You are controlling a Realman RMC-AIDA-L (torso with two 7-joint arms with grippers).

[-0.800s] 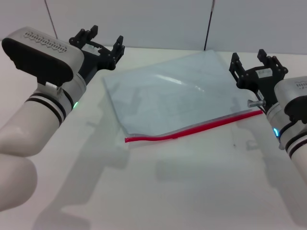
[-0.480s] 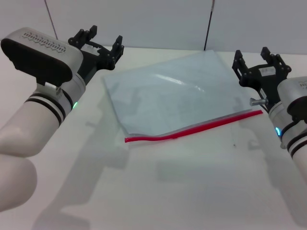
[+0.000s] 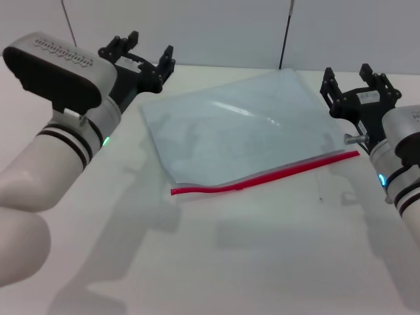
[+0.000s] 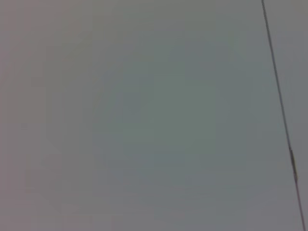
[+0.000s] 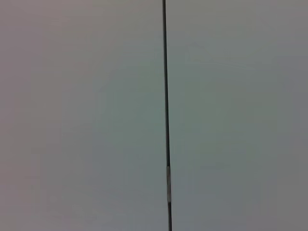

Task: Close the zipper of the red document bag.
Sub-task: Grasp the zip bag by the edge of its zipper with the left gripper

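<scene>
Head cam alone shows red document bag [image 3: 236,128], zipper [image 3: 262,176]; wrists: wall.

No legible text, labels, brand marks, numbers or signs appear in any view. The red document bag [image 3: 239,125], both arms and the bench [image 3: 262,262] carry no readable markings.
</scene>
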